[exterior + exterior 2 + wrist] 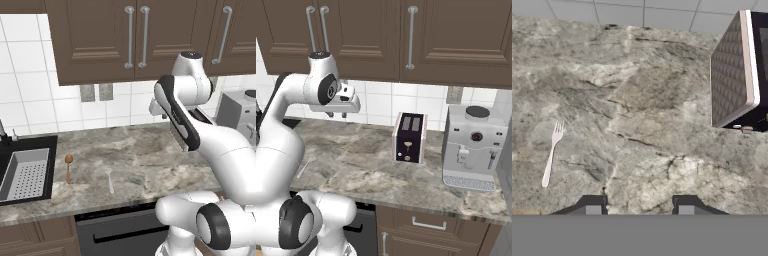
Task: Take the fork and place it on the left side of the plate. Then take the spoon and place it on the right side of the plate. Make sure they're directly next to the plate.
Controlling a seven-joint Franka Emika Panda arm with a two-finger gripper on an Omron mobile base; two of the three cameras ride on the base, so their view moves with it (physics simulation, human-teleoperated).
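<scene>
1. Fork [109,180]: you see a slim, pale silver-white utensil lying flat on the marbled stone counter [150,150], tines toward the backsplash and handle toward the front edge. In the hand view the fork [551,153] lies at the left, its short tines splayed and its thin handle slightly curved, with bare stone on every side.
2. Spoon [68,166]: a brown wooden piece with a round bowl and a thin straight handle, flat on the counter, left of the fork and apart from it, just beside the sink's right rim.
3. Gripper [639,205]: your two dark finger tips stand apart with nothing between them; the pincer is parted and empty, held above the counter. In the right base view the gripper [336,114] hangs well above the stone.
4. Sink [30,170]: a dark basin set into the counter, holding a pale perforated tray.
5. Toaster [409,137]: a dark, boxy body with a pale frame, standing toward the right of the counter, well apart from both utensils.
6. Coffee machine [473,147]: a grey block right of the toaster.
7. Open room: a broad stretch of bare stone lies between the fork and the toaster.
</scene>
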